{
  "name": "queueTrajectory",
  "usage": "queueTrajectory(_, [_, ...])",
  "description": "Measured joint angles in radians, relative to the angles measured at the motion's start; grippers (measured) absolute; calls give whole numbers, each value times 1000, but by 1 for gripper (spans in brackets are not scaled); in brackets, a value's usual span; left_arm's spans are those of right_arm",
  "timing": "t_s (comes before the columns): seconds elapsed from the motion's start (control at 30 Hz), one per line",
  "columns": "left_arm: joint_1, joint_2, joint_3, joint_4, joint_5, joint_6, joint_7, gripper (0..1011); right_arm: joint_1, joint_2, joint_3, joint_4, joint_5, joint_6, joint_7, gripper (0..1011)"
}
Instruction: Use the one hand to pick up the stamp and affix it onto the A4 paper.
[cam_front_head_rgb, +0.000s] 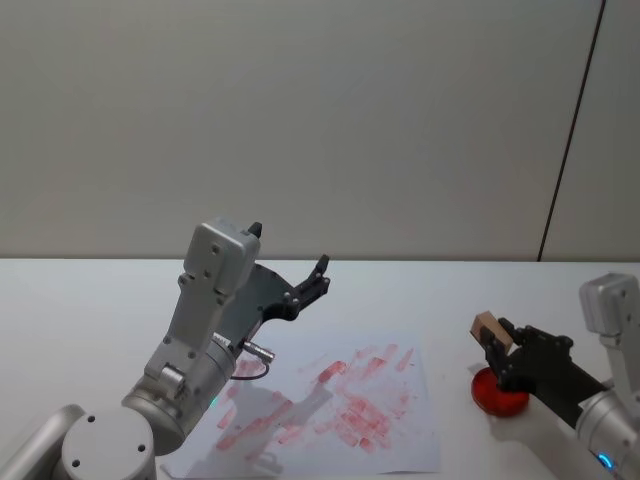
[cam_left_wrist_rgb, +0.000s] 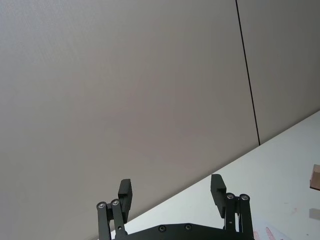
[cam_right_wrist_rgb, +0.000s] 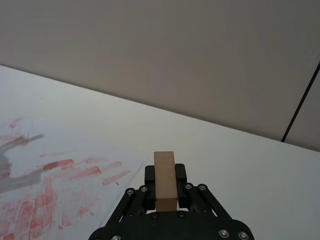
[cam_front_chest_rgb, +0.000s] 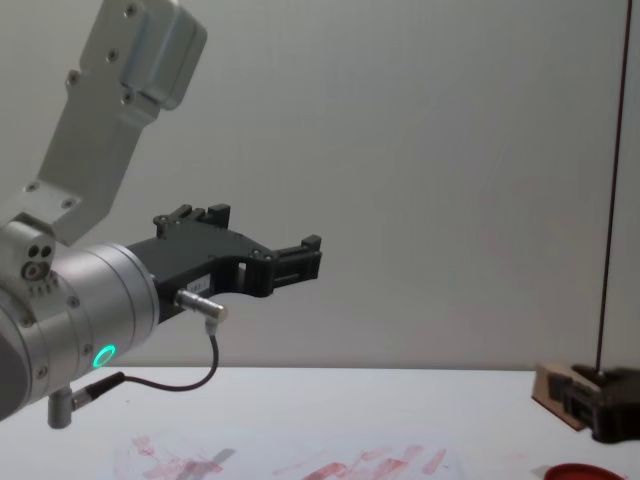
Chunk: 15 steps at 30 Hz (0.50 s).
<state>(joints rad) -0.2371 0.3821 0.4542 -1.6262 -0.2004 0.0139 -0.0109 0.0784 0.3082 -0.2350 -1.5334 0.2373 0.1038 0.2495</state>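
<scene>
Stamp (cam_front_head_rgb: 488, 327), a single small rectangular block of pale tan wood, sits clamped between the black fingers of the right gripper (cam_front_head_rgb: 497, 345), held up off the white table (cam_front_head_rgb: 90, 300) just above a flat red disc (cam_front_head_rgb: 498, 392) at the robot's right. The right wrist view shows the block standing upright in the closed jaws, with no lettering legible on its bare wood. One A4 paper (cam_front_head_rgb: 405, 440), a white sheet covered with red and pink ink smears and rows of rectangular prints, lies flat on the table to the left of the disc and apart from it; none of the prints can be read as words. The left gripper (cam_front_head_rgb: 312, 285), black-fingered on a silver-white arm, hangs raised above the sheet's far left part with its fingers spread wide and nothing between them. A green light (cam_front_chest_rgb: 104, 355) glows on that arm's wrist.
</scene>
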Motion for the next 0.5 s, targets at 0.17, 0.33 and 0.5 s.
queueTrajectory(0.17, [0, 0, 0, 0, 0, 0, 0, 1003, -10, 11, 5, 6, -2, 3, -1, 216])
queueTrajectory(0.33, [0, 0, 0, 0, 0, 0, 0, 1002, -16, 18, 10, 14, -4, 8, 0, 216])
queueTrajectory(0.5, [0, 0, 0, 0, 0, 0, 0, 1003, -18, 22, 12, 20, -4, 15, 5, 216])
